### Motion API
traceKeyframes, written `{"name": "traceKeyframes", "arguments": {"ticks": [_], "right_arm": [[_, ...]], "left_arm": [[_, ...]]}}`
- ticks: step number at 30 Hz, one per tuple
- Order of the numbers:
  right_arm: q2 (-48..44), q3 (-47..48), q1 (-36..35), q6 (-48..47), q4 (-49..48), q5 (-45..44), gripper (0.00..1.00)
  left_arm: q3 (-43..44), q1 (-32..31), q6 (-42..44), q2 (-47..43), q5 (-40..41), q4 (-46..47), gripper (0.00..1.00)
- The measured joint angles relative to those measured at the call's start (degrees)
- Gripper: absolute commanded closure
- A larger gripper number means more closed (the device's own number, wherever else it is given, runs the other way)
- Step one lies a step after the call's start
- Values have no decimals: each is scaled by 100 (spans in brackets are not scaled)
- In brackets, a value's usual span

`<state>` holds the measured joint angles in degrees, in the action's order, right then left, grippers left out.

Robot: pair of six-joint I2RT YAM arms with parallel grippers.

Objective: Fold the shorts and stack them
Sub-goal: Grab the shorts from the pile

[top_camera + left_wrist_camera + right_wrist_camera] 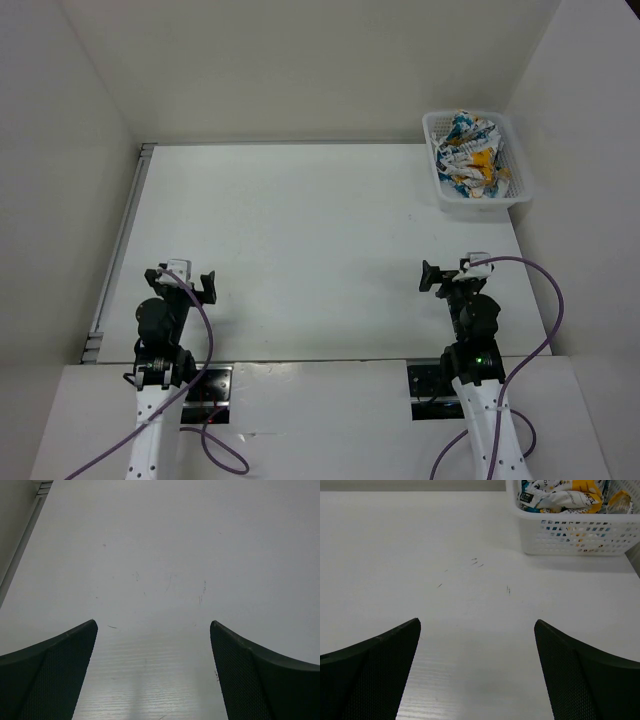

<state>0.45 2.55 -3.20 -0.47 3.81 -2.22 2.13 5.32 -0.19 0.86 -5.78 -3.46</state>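
Observation:
The shorts [470,152] lie crumpled in a white mesh basket [508,196] at the table's far right corner; their white fabric shows teal, yellow-orange and black print. They also show at the top of the right wrist view [560,494], inside the basket [580,535]. My left gripper [182,280] is open and empty near the table's front left; in the left wrist view [152,630] its jaws stand wide apart over bare table. My right gripper [450,272] is open and empty at the front right, well short of the basket; its jaws are wide apart in the right wrist view [477,630].
The white table [300,230] is walled in by white panels at the back and both sides. A metal rail [118,245] runs along its left edge. Faint scuff marks [475,562] dot the surface.

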Motion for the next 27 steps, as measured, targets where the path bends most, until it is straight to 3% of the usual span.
{"name": "traceKeyframes", "arguments": {"ticks": [5,9,11,14,15,19,21,23,27], "right_arm": [[0,0,0,0,0,4,1],[0,0,2,-479,-107,431,0],[2,-2,9,-1534,-350,1202,0],[-20,7,-15,-5657,-190,2658,3],[-17,-15,-33,-6548,-177,2992,3],[63,0,-68,-8032,-994,4094,1],[627,461,-68,-8140,-1027,4256,1],[2033,1532,-109,-7772,-1110,4105,1],[5077,4516,-247,-5939,-1451,2841,1]], "left_arm": [[-2,0,0,0,-160,0,0],[0,-7,2,-2,-1464,-127,0],[7,-7,2,-7,-2247,-260,0],[22,-13,-9,-17,-3436,-555,0],[13,-24,-11,-17,-3700,-444,0],[11,-96,-20,-26,-4124,566,0],[157,-144,-15,286,-3969,925,0],[702,-212,-17,1095,-3718,986,0],[2992,-505,4,3602,-3217,629,0]]}}
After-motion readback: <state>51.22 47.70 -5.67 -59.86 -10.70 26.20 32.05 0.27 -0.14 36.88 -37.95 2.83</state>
